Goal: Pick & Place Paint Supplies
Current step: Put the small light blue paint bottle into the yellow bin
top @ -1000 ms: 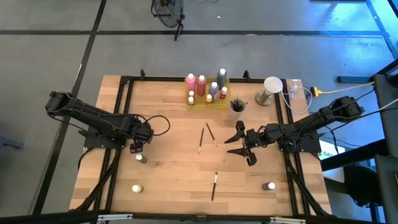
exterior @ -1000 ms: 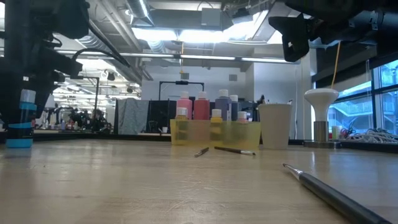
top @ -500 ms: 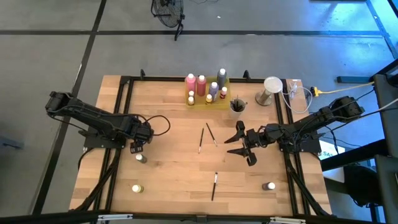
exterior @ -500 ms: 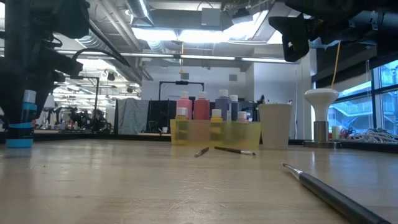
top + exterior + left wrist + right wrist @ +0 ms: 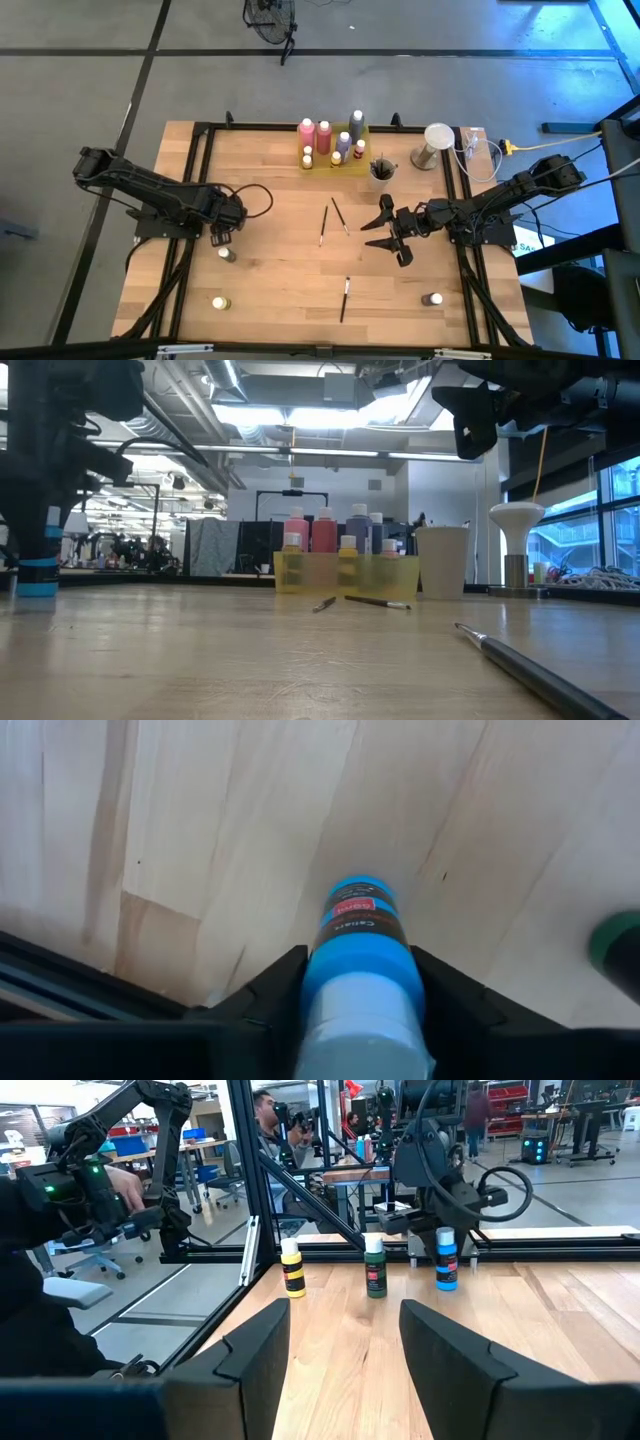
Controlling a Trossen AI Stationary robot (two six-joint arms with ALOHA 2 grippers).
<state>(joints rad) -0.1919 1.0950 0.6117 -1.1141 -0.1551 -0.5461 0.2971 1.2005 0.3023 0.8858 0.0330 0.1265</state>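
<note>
A blue paint bottle [image 5: 358, 935] with a white cap stands upright near the table's left edge, seen also in the low view [image 5: 38, 565] and the right wrist view [image 5: 446, 1262]. My left gripper [image 5: 222, 233] points down over it, shut on it. A green bottle [image 5: 226, 254] and a yellow bottle [image 5: 219, 301] stand nearer the front. Thin brushes [image 5: 323, 222] [image 5: 345, 298] lie flat mid-table. My right gripper [image 5: 386, 232] hovers open and level right of the middle, holding nothing. My left gripper pinches the blue bottle's upper body [image 5: 320, 982], just below the white cap, between its two fingers. The fingers [image 5: 270, 995] come from above, pointing down, one on each side. The bottle stands upright with its base [image 5: 37, 589] on the table.
A translucent yellow tray [image 5: 352, 160] with several bottles stands at the far middle, a cup [image 5: 381, 171] with brushes to its right, then a white lamp-like stand [image 5: 434, 145] and cables. Another bottle [image 5: 432, 299] stands at the front right. A black frame rail borders the table.
My left gripper's fingers have closed in on the blue bottle and taken hold of it. The bottle still stands on the table. My right gripper has kept still.
</note>
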